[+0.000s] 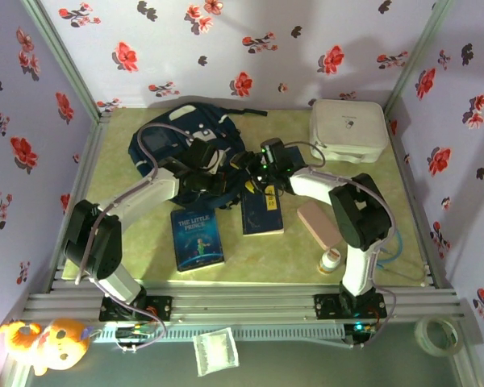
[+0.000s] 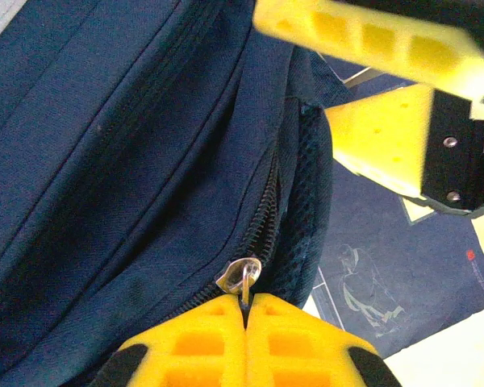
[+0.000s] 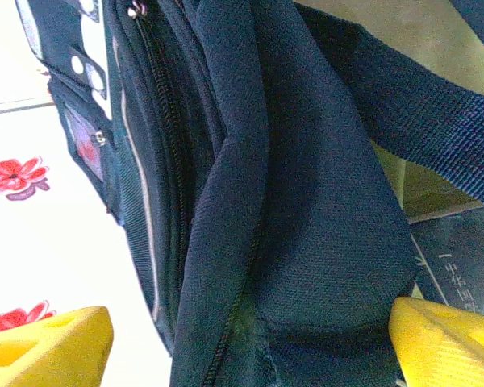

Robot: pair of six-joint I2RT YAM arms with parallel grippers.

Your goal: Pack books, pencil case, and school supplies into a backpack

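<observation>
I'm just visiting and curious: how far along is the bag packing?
Nothing looks packed yet. In hand: the left tool pinches the zipper pull of the navy-blue fabric backpack; the right tool stands open around its side. Left: three dark-blue books and the pinkish-tan oblong pencil case lie unpacked.

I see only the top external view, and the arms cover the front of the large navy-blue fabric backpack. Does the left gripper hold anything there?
Observer: Yes. In the left wrist view the left gripper is shut on a small silver metal zipper pull of the backpack.
Operator: Does the right gripper grip the fabric too?
Observer: No. In the right wrist view the right gripper is open. Its yellow fingers stand wide apart, with the backpack's dark side between them.
</observation>
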